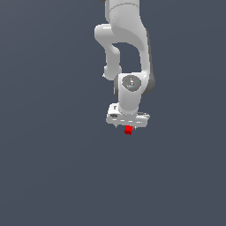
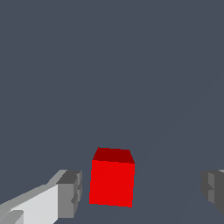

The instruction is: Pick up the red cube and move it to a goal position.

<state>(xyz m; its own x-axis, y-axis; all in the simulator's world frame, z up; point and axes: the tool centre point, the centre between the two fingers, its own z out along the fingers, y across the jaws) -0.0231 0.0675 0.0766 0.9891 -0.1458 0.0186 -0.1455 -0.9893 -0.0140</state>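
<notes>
1. I am hanging the gripper (image 1: 128, 126) straight above the red cube (image 1: 128, 130), which is sitting on the grey surface (image 1: 53, 176) just under the hand, so a plain descent should bracket it.
2. The wrist view is showing what the exterior view hides: jaws spread, one finger (image 2: 70, 193) near the cube (image 2: 112, 181), the other well apart, neither touching, so I judge I am slightly off-centre.

The wrist view's edge cuts off one finger (image 2: 213, 190) of the jaws.
</notes>
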